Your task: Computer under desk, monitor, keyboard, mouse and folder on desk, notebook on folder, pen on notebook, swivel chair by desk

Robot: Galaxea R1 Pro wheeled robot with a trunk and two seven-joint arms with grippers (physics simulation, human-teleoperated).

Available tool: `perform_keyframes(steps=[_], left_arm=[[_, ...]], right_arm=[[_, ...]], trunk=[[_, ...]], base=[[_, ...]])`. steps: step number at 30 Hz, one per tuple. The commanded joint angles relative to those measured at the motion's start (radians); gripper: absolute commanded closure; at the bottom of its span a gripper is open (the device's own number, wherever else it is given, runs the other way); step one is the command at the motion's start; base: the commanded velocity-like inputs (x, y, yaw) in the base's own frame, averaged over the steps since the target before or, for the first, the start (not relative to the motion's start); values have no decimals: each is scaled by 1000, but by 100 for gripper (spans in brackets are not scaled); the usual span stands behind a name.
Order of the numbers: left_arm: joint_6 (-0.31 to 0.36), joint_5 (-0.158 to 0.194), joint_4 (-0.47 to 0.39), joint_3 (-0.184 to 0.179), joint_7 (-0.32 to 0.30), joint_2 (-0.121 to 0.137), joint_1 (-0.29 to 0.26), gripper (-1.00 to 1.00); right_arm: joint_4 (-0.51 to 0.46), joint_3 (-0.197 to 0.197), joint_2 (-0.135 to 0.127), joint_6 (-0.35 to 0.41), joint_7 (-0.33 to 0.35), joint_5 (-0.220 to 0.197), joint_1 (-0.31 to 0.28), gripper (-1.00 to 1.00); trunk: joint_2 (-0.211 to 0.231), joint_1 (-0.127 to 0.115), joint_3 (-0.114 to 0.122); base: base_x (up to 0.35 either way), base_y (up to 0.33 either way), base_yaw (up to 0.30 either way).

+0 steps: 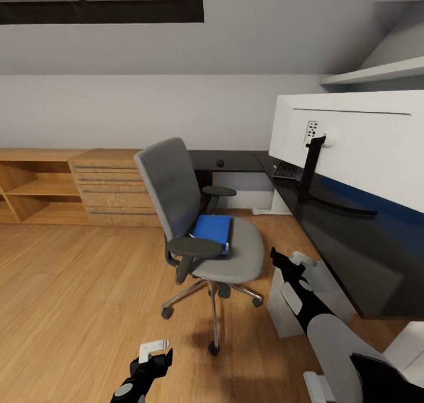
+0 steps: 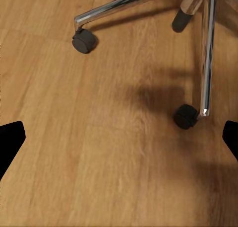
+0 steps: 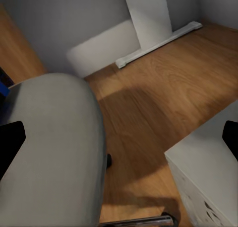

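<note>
Both pairs of jaws stand wide apart with nothing between them: in each wrist view the two dark fingertips sit at opposite edges. From the head view, the left gripper hangs low over the wooden floor, just short of the chair's base; its wrist camera looks down on two black castors and two chrome spokes of that base. The right gripper is raised between the seat's front edge and the desk's near end, above a white box standing on the floor under the desk; whether that box is the computer cannot be told.

One swivel chair stands on the floor beside the desk, its tall grey back turned toward the wooden cabinets and its seat facing the desk. One blue folder lies flat on the seat, against the back-rest side, near an armrest.

One desk runs along the right, its glossy black top turning the corner to the far wall. One monitor stands on that top, white back toward the camera, on a slim black stand. One keyboard lies beyond it near the inner corner, partly hidden by the screen. A small dark object sits on the far wing, too small to name.

Two light wooden low cabinets line the far wall.
</note>
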Motion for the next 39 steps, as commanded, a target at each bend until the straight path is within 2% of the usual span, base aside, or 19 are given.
perform_keyframes(steps=[1, 39], left_arm=[[-3, 9, 0, -3, 5, 1, 0, -100], [-3, 8, 0, -2, 7, 1, 0, -100]], right_arm=[[0, 2, 0, -4, 0, -10, -1, -100], [-2, 1, -1, -2, 27, -13, -1, -100]], trunk=[[0, 0, -1], [-266, 145, -120]], base=[[11, 1, 0], [1, 0, 0]])
